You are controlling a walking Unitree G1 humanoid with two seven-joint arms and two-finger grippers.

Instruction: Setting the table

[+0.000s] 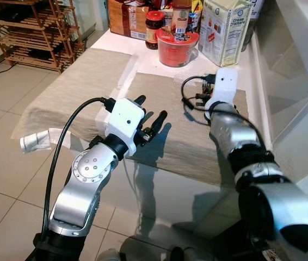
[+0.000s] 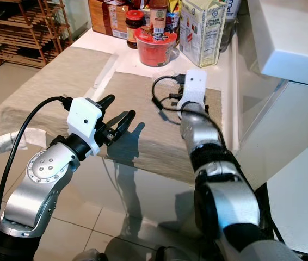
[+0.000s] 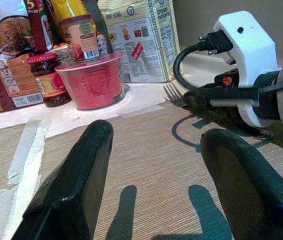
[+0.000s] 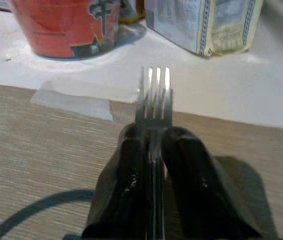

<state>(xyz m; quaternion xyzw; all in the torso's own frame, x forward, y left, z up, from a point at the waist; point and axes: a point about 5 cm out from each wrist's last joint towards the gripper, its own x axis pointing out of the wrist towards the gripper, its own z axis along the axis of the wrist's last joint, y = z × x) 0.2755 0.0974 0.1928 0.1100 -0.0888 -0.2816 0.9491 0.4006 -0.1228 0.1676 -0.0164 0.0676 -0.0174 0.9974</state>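
Left eye view: the left gripper (image 1: 153,120) is held with fingers spread wide and nothing between them, above the near edge of a beige placemat (image 1: 165,117) on the surface (image 1: 143,57). To its right, the right gripper (image 4: 151,150) is clamped on a fork (image 4: 154,95), tines jutting forward. Beyond it, a red bowl (image 1: 177,47) and a cracker box (image 1: 225,30) are seen.

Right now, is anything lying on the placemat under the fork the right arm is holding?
Nothing visible does. The right gripper holds the fork above bare placemat; the red cup stands beyond the mat's edge.
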